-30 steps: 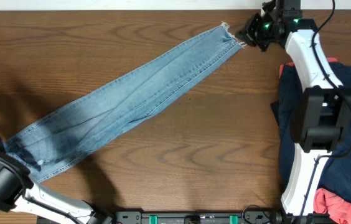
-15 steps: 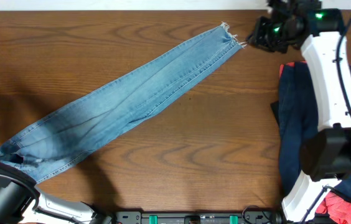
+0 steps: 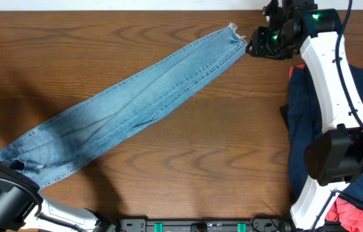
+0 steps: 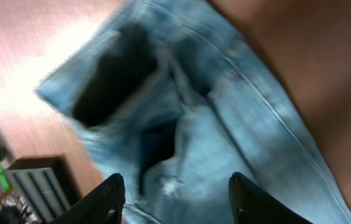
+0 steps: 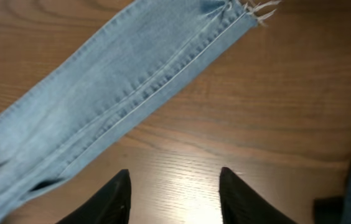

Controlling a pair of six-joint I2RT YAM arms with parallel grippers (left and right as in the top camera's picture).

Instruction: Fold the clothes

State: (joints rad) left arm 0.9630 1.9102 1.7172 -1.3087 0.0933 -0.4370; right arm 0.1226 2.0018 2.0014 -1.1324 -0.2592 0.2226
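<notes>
Here, dark wood-grain table (image 3: 201,148), jeans (image 3: 123,106) stretched diagonally, left claw (image 4: 175,180) and right claw (image 5: 174,174) both spread.

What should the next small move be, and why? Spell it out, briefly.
Probably lower the right claw onto the frayed hem and close on it. The jeans lie stretched diagonally across the table, folded in half lengthwise; the right claw hangs open beside that hem, holding nothing. The left claw is open over the waist end, so gripping the hem looks like the next fold's start.
</notes>
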